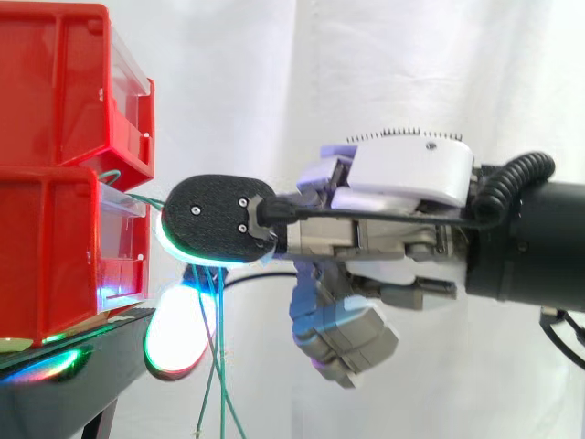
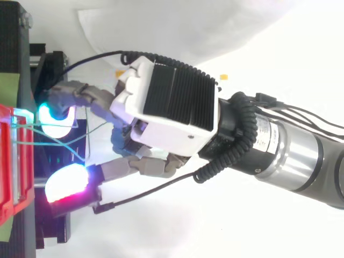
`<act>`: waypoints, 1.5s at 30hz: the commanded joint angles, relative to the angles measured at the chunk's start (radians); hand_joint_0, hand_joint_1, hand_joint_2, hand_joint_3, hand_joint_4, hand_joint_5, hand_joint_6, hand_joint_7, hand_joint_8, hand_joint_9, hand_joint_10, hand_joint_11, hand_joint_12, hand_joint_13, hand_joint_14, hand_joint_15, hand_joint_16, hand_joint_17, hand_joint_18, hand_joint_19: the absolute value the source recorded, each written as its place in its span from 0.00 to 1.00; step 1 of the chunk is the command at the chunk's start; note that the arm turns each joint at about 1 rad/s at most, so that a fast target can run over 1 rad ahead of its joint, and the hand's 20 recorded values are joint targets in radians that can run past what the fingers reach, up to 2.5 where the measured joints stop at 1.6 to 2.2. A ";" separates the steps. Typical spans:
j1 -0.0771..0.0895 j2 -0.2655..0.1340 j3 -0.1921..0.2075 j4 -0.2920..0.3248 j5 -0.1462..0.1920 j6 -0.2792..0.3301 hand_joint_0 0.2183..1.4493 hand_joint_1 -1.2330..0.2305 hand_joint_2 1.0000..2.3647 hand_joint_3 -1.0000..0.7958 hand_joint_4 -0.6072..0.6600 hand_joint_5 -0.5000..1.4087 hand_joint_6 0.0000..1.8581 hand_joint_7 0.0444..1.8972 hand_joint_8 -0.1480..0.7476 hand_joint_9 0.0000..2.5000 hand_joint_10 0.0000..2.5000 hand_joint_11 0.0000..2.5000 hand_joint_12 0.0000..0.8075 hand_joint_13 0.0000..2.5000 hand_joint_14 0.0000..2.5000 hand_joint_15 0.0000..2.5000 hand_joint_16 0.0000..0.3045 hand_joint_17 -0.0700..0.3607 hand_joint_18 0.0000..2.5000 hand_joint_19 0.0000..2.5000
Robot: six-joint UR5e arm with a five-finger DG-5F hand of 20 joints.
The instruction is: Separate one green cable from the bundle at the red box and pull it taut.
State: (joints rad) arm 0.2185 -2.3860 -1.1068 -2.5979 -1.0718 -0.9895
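Level robot hand (image 2: 172,99), fingers (image 2: 80,97) outstretched

At the left of the side view, an upper red plastic bin (image 1: 55,82) sits stacked on a lower red plastic bin (image 1: 46,256), which rests on a black stand (image 1: 101,366). A white fabric curtain (image 1: 274,73) hangs behind everything. The grey-and-white robot hand (image 1: 402,183) lies level to the right of the bins, its tip end just beside the lower bin's front, with the dark cylindrical arm (image 1: 539,238) at the right edge. Thin green cables (image 1: 219,384) leave the lower bin's front just under the upper bin, reach the hand's tip end and hang below it, right of the stand. From above, the cables (image 2: 59,141) run rightward from the bins toward the hand (image 2: 172,99)
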 commanded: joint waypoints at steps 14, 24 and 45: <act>0.050 -0.001 -0.011 -0.033 0.168 0.348 0.16 0.56 0.00 0.28 0.82 0.24 0.27 0.48 0.57 0.73 0.01 0.66 0.59 0.67 0.09 0.63 0.26 0.57 0.55 0.41; 0.079 0.001 -0.011 -0.126 0.234 0.443 0.19 0.57 0.00 0.28 0.83 0.25 0.27 0.50 0.55 0.75 0.01 0.67 0.57 0.67 0.08 0.65 0.24 0.55 0.54 0.42; 0.093 0.030 -0.011 -0.249 0.299 0.624 0.21 0.60 0.00 0.28 0.79 0.29 0.27 0.57 0.51 0.86 0.01 0.65 0.53 0.74 0.03 0.67 0.23 0.53 0.58 0.42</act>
State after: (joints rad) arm 0.3104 -2.3566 -1.1185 -2.8444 -0.7764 -0.3880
